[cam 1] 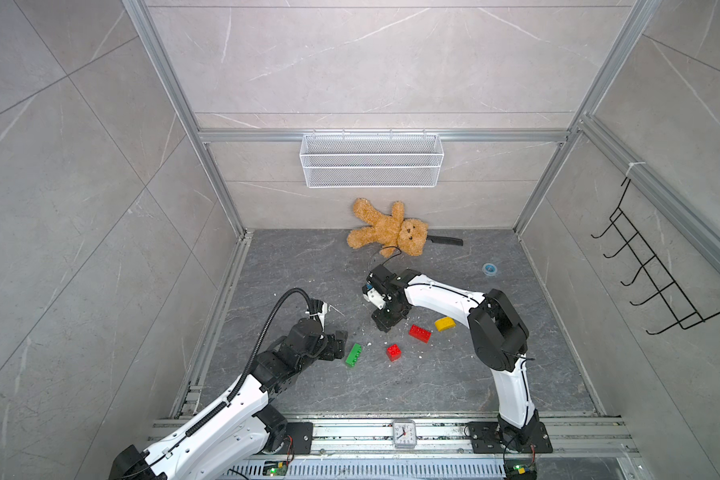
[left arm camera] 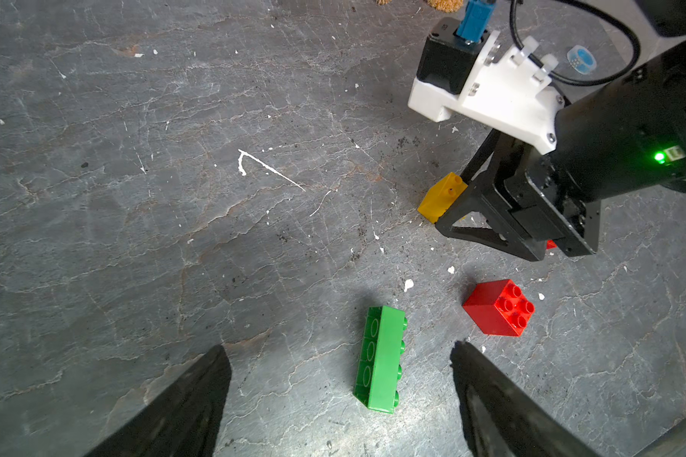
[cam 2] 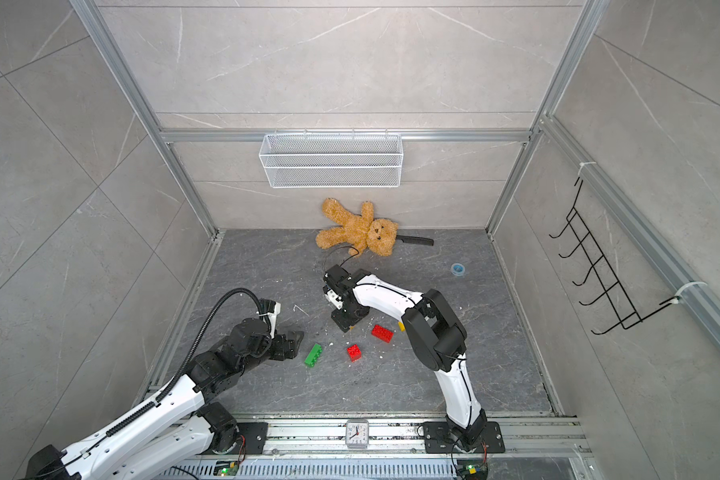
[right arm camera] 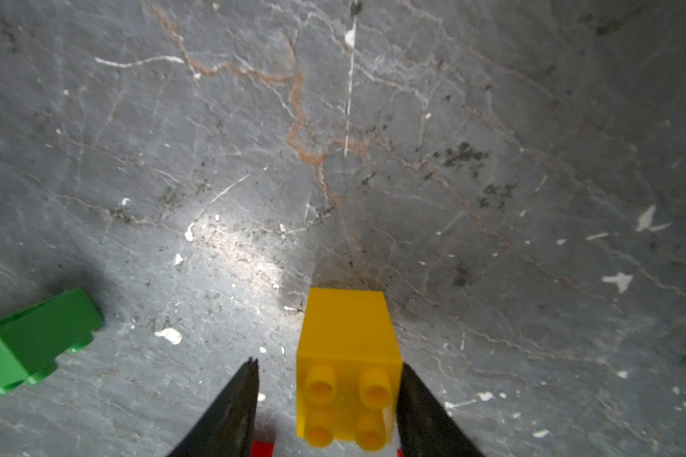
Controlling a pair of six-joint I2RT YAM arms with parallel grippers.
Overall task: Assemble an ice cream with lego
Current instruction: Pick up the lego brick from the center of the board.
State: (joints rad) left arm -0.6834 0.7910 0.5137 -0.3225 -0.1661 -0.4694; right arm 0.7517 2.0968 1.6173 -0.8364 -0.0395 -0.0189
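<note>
Left end effector (left arm camera: 339, 350): released, jaws wide beside green brick (cam 1: 353, 354). Small red brick (cam 1: 393, 352), long red brick (cam 1: 419, 333), round-topped yellow brick (cam 1: 444, 323): loose on surface (cam 1: 391, 395), nothing joined. Right end effector (right arm camera: 329, 364): straddling square yellow brick (right arm camera: 347, 336), gap one side, unclamped; I judge first pickup, so next I squeeze squarely, then lift. Wall wire basket (cam 1: 371, 183): looks empty.

arms (cam 1: 512, 390) – white shells, blk joints | blk corrugated cable (cam 1: 262, 328) | green LED (left arm camera: 659, 157)
</note>
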